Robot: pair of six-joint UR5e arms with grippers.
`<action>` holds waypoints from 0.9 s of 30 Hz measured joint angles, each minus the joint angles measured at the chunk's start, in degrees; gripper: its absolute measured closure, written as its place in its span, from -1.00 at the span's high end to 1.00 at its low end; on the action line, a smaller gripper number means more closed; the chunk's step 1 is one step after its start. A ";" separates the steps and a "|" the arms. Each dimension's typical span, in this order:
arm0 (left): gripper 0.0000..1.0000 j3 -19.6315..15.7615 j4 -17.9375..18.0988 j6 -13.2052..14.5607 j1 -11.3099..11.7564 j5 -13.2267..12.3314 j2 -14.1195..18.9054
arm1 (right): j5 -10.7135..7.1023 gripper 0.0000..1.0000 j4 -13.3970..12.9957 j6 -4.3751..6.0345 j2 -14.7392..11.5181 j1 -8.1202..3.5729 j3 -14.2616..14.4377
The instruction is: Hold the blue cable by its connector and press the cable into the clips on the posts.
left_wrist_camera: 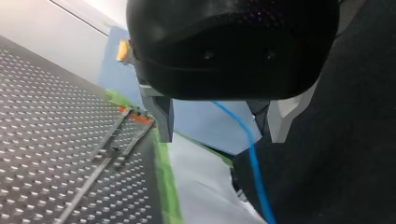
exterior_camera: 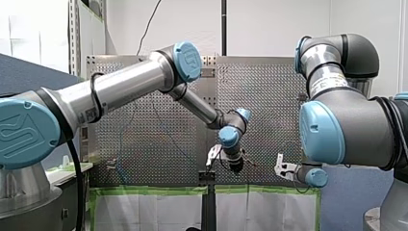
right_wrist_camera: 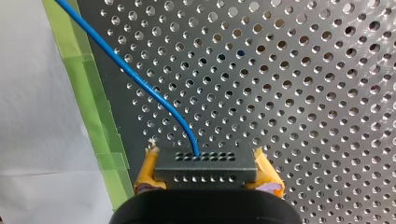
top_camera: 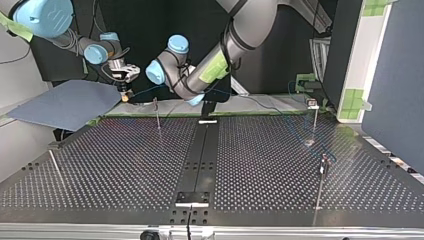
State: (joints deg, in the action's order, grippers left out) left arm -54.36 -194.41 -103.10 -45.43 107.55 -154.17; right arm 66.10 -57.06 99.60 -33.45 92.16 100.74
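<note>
Yellow-padded right pincer clamps connector, blue cable

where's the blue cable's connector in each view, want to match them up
Front view: too small to tell, at my right gripper, right side.
Top view: connector in that gripper, over the table's far edge, left.
Left wrist view: not in it; blue cable passes my left gripper.
Right wrist view: between the yellow pads.
Shared landmark: green tape.

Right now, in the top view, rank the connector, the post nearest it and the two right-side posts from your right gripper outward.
1. Connector, in my right gripper.
2. Post beside it, far edge.
3. Back post, view's right.
4. Front post, view's right.
</note>
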 joint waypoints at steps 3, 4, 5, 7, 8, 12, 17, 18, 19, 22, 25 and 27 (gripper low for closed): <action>0.98 1.58 -1.57 -1.19 -0.09 -0.32 -0.66 | 0.00 -1.00 0.01 0.00 0.00 0.00 0.01; 0.98 2.09 -2.09 -1.51 -0.09 -0.41 -0.75 | 0.00 -1.00 0.01 0.00 0.00 0.01 0.01; 0.98 2.59 -2.56 -1.79 -0.09 -0.47 -0.80 | 0.00 -1.00 0.01 0.00 0.00 0.03 0.00; 0.98 3.68 -3.68 -2.30 -0.07 -0.56 -0.87 | 0.00 -1.00 0.01 0.00 0.00 0.07 -0.02; 0.98 4.16 -4.14 -2.47 -0.06 -0.57 -0.88 | 0.00 -1.00 0.01 0.00 0.00 0.07 -0.03; 0.98 6.24 -6.21 -2.75 -0.09 -0.35 -0.89 | 0.00 -1.00 -0.03 0.00 -0.01 0.16 0.00; 0.98 8.34 -8.31 -2.94 -0.06 0.39 -0.91 | 0.00 -1.00 -0.07 0.00 -0.01 0.29 -0.01; 0.98 8.85 -8.84 -3.00 -0.05 0.64 -0.93 | 0.00 -1.00 -0.07 0.00 -0.01 0.33 -0.03; 0.98 9.23 -9.24 -3.04 -0.05 0.85 -0.93 | 0.00 -1.00 -0.07 0.00 -0.01 0.35 -0.03; 0.98 10.45 -10.44 -3.04 -0.10 1.63 -0.93 | 0.00 -1.00 -0.07 0.00 -0.01 0.41 -0.02; 0.98 11.88 -11.85 -3.04 -0.17 2.07 -0.95 | 0.00 -1.00 -0.07 0.00 0.00 0.42 -0.05; 0.98 12.89 -12.90 -3.02 -0.23 2.26 -0.92 | 0.00 -1.00 -0.08 0.00 0.00 0.47 -0.10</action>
State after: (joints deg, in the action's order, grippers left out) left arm -41.46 -207.31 -106.11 -45.66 109.80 -155.09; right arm 66.10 -57.14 99.60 -33.46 92.62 100.64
